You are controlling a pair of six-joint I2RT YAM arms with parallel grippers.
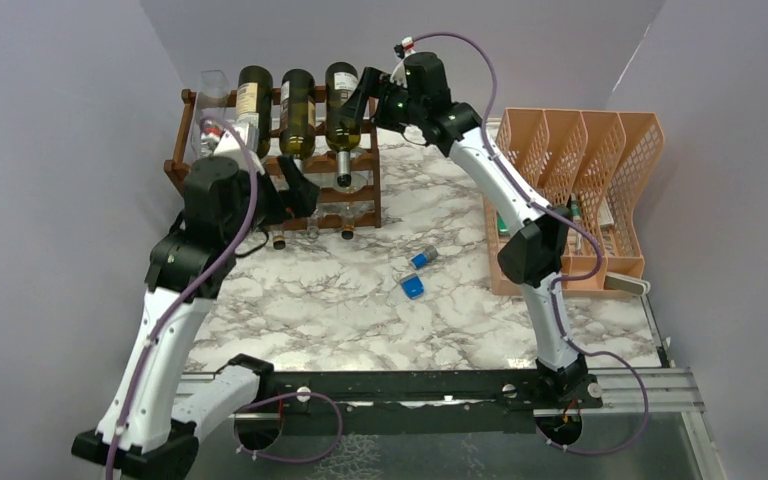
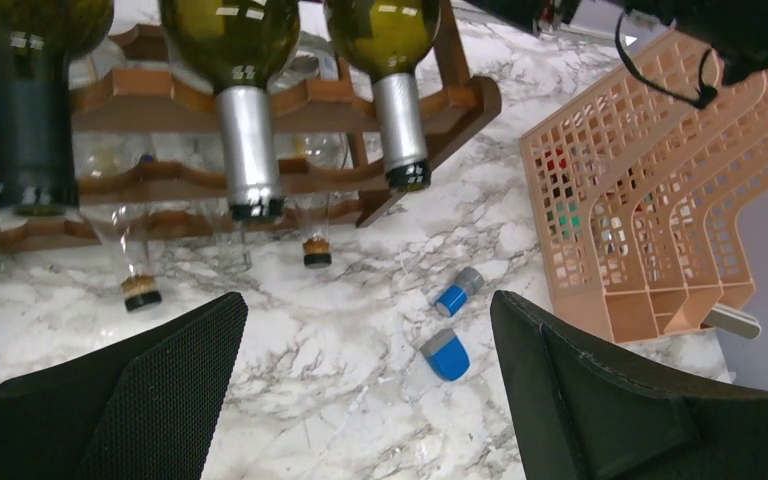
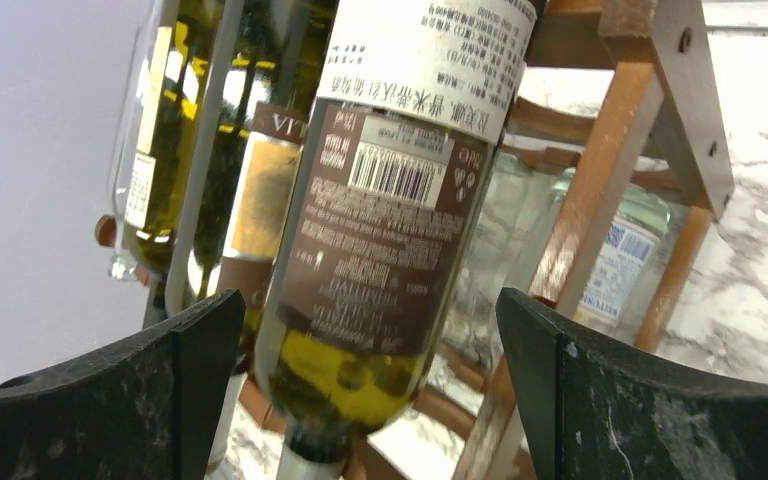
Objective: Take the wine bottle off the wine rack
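Wine bottle of green glass, brown-labelled (image 3: 390,220), lies just before spread right gripper (image 3: 368,315) on reddish-brown wooden wine rack (image 3: 610,170); second green bottle (image 3: 265,195) alongside; left gripper (image 2: 368,305) spread.

Top external looks down on wine rack (image 1: 364,213); left wrist faces its front, right wrist close at its right end; all share it.

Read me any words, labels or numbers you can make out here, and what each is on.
"VI": first letters on the brown label of the neighbouring bottle, the rest hidden.
Barcode and small print on the nearest wine bottle: too blurred to read.
Blue-and-white label on the clear bottle: too blurred to read.
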